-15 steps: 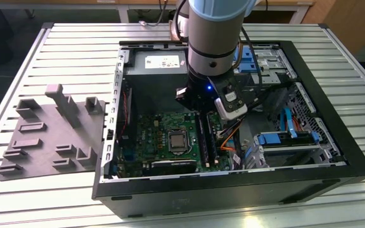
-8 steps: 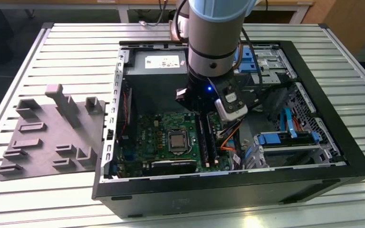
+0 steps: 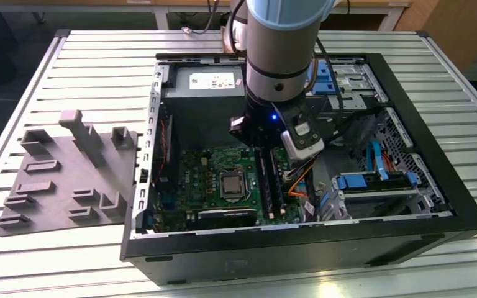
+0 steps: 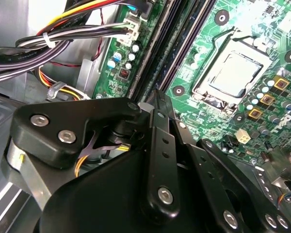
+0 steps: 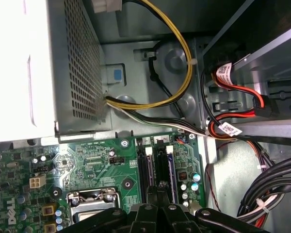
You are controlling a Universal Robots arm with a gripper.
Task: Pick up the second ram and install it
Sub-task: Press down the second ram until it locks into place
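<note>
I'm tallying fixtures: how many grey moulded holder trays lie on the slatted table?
1: the grey moulded holder tray lies at the exterior view's left of the open black computer case; none looks hidden.

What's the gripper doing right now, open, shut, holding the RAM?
Gripper: down over the motherboard's memory slots inside the PC case; it is shut and not holding the RAM.

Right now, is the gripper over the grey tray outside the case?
No: in the exterior view the gripper is inside the computer case, above the motherboard.
</note>
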